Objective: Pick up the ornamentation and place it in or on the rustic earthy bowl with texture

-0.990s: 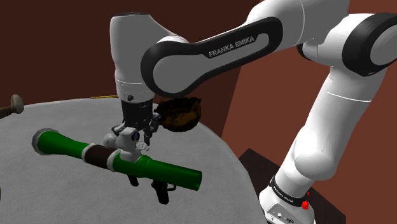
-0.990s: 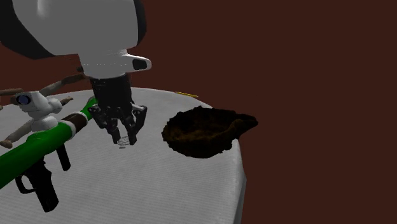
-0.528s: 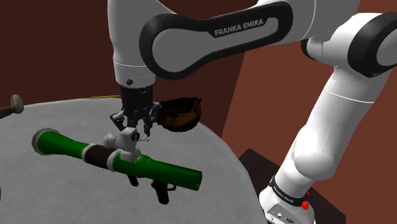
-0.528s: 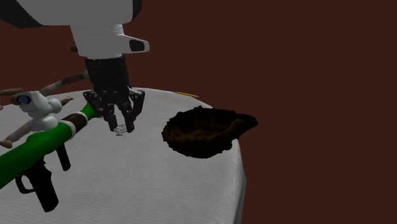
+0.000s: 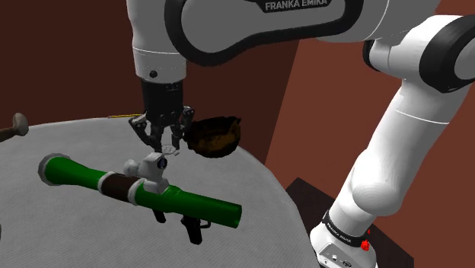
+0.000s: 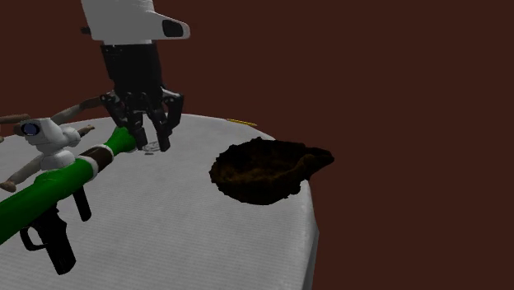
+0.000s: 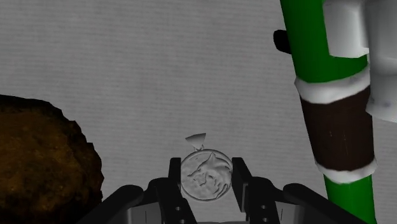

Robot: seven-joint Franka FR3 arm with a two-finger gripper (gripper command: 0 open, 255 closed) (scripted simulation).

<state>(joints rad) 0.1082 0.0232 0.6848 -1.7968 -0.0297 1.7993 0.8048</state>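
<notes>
As the wrist view reveals, claw [image 7: 206, 164] clasps medallion [image 7: 205, 178].

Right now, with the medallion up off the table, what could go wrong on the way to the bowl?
The hand pinches the medallion by its rim only, so it might swivel or slip out. The brown bowl sits close to the edge of the table, so a late release could send the medallion over the side. The green launcher lies near the hand; a low sweep might clip it.
</notes>
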